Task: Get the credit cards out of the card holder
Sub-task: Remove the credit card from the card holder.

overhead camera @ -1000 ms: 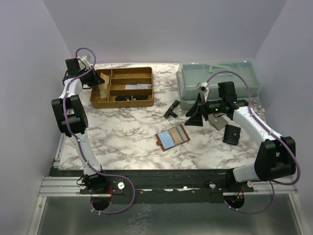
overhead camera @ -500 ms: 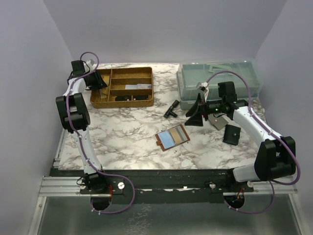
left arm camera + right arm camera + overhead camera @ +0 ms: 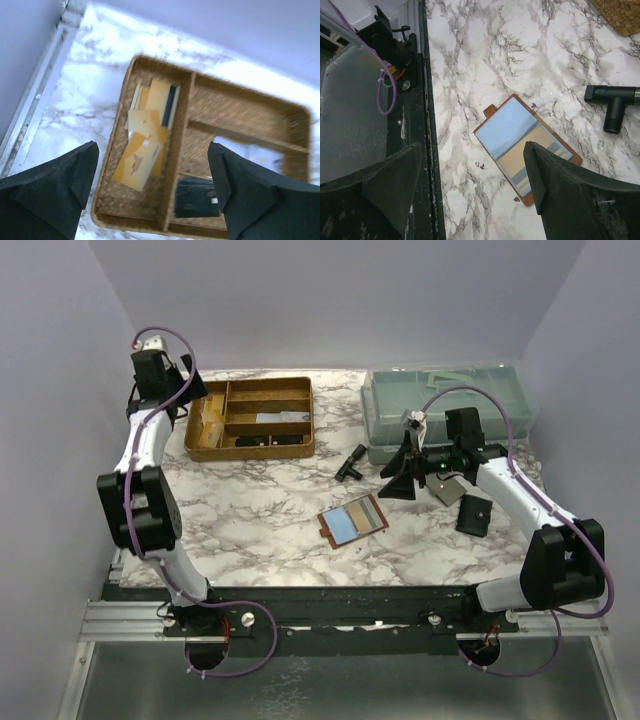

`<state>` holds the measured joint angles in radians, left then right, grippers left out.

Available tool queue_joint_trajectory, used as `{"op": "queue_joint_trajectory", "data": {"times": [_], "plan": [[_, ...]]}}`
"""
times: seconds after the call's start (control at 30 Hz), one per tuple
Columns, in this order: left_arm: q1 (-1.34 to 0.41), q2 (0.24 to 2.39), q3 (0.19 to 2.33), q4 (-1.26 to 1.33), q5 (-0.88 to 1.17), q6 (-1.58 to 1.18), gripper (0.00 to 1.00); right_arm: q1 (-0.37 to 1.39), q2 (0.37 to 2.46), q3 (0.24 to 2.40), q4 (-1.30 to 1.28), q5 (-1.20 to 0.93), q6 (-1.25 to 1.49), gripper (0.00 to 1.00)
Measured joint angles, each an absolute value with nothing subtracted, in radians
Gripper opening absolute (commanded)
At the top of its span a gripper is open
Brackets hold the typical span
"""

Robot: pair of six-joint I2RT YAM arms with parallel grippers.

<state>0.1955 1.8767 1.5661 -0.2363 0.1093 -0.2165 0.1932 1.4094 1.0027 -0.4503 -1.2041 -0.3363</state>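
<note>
A white marble-patterned table [image 3: 250,510] fills a booth with pale lilac walls, the two arm bases bolted along the bottom edge of the overhead view. Nearest to them, just right of centre, the card holder [image 3: 352,520] lies open and flat on the marble, apart from everything else. In the right wrist view a light blue card [image 3: 507,131] sits in its pocket nearest the hinge tab, and a tan card [image 3: 540,150] sits in the next pocket beside it.

Up and to the right of it, the right gripper [image 3: 395,472] hangs above the table with its fingers spread wide and nothing between them. A black pouch [image 3: 474,514] and a grey square piece [image 3: 448,488] lie at centre right beneath that arm. A black T-shaped part [image 3: 350,462] rests just left of the gripper.

Farther back, at upper left, stands a woven tray [image 3: 250,452]. The left gripper [image 3: 152,150] hovers over its left end, jaws wide apart and empty. Below it, tan and yellow-orange cards [image 3: 137,162] lie loosely overlapped in the tray's left compartment, and a black item [image 3: 195,197] lies in the next compartment. A clear plastic box [image 3: 445,405] stands at upper right against the back wall.
</note>
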Motion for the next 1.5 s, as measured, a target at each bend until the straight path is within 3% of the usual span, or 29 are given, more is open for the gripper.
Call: {"op": "queue_joint_trajectory", "data": {"times": [0.13,0.3,0.57,0.77,1.13,1.23,1.5], "plan": [[0.224,1.633,1.361,-0.04,0.14,-0.359,0.99,0.193,1.389,0.994,-0.456,-1.198,-0.388,0.89],[0.302,1.437,1.048,0.24,0.359,-0.603,0.94,0.193,1.3,0.923,-0.456,-1.203,-0.488,0.91],[0.212,1.243,0.697,0.311,0.607,-0.822,0.93,0.193,1.214,0.754,-0.533,-1.272,-0.919,0.98],[-0.157,1.029,0.564,0.29,0.586,-0.859,0.87,0.193,1.267,0.727,-0.609,-1.257,-1.144,0.94],[-0.725,0.96,0.422,0.264,0.167,-1.012,0.85,0.193,1.285,0.726,-0.478,-1.156,-0.979,0.86],[-0.829,1.046,0.422,0.298,0.068,-1.05,0.84,0.196,1.294,0.724,-0.437,-1.115,-0.934,0.77],[-0.899,1.273,0.425,0.425,-0.053,-1.079,0.64,0.224,1.377,0.723,-0.327,-0.967,-0.761,0.25]]}}
